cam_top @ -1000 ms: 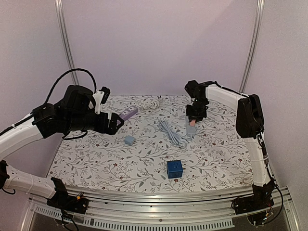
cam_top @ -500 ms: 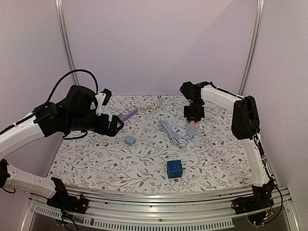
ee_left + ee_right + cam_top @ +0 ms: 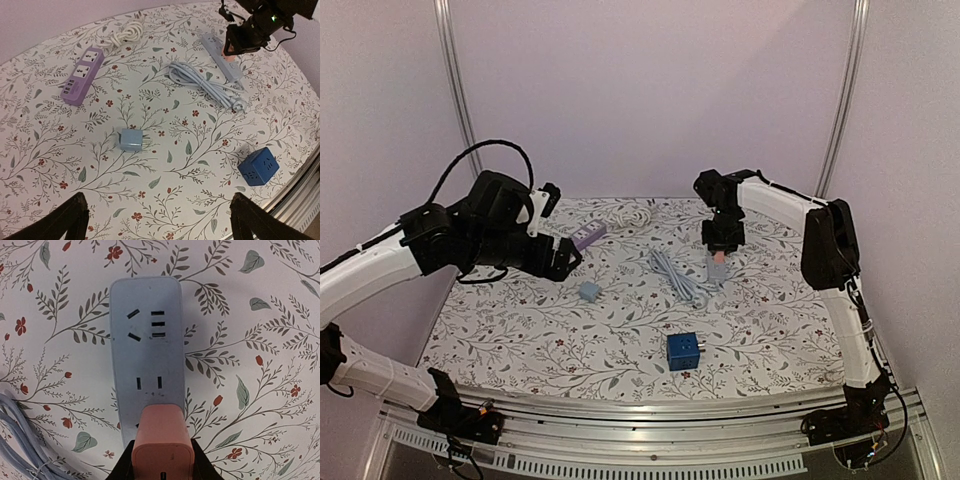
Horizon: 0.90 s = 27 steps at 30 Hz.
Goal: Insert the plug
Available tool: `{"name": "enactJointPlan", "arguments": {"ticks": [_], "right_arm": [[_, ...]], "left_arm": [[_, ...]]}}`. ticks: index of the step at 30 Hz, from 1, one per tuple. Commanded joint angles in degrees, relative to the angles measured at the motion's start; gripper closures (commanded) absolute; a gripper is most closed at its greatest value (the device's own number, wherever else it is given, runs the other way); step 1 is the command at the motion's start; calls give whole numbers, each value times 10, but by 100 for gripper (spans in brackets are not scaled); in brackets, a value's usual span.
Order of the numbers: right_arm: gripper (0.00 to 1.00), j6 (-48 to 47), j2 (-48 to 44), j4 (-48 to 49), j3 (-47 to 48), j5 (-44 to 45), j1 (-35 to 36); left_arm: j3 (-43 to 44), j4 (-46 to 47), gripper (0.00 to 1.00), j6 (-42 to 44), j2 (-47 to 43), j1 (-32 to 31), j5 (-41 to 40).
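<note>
My right gripper (image 3: 719, 244) is shut on a salmon-pink plug (image 3: 162, 442) and holds it over the near end of a grey power strip (image 3: 146, 342); whether the prongs touch the strip is hidden. The plug (image 3: 718, 257) and strip (image 3: 713, 268) show in the top view, and in the left wrist view (image 3: 230, 56) (image 3: 220, 54). My left gripper (image 3: 563, 258) is open and empty, high above the table's left side, its fingers (image 3: 65, 220) wide apart.
A light-blue plug cube (image 3: 131, 139), a dark-blue cube adapter (image 3: 258, 166), a purple power strip (image 3: 82, 75) with a coiled white cord (image 3: 126, 34), and the grey strip's bundled cable (image 3: 205, 87) lie on the floral cloth (image 3: 165, 200).
My right gripper has shifted a little left and down with the plug over the grey strip. My left arm has hardly moved.
</note>
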Motion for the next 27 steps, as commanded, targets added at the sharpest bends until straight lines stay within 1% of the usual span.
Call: {"name": "enactJointPlan", "arguments": {"ticks": [1,8,17,24,25,27], "right_arm": [[100,9,96,-26,-73,-22,-3],[100,10,59,-22,-79,-25,-3],[100,13,1,-29,-57,-28,-3],[100,11,-23,-14,-43,-38,-3],[97,11,-22,-14,-41,-40,-3],[87,14,-23,-13,-39,-42,-3]], "left_arm": [[5,-17,1,5,-1,8,-7],[-5,-17,1,0,-15,8,-10],[-17,-16,1,-4,-37,8,-16],[-36,-16,1,-15,-61,8,-19],[-38,-16,1,-17,-63,8,-20],[-40,-16,1,-17,-69,8,-21]]}}
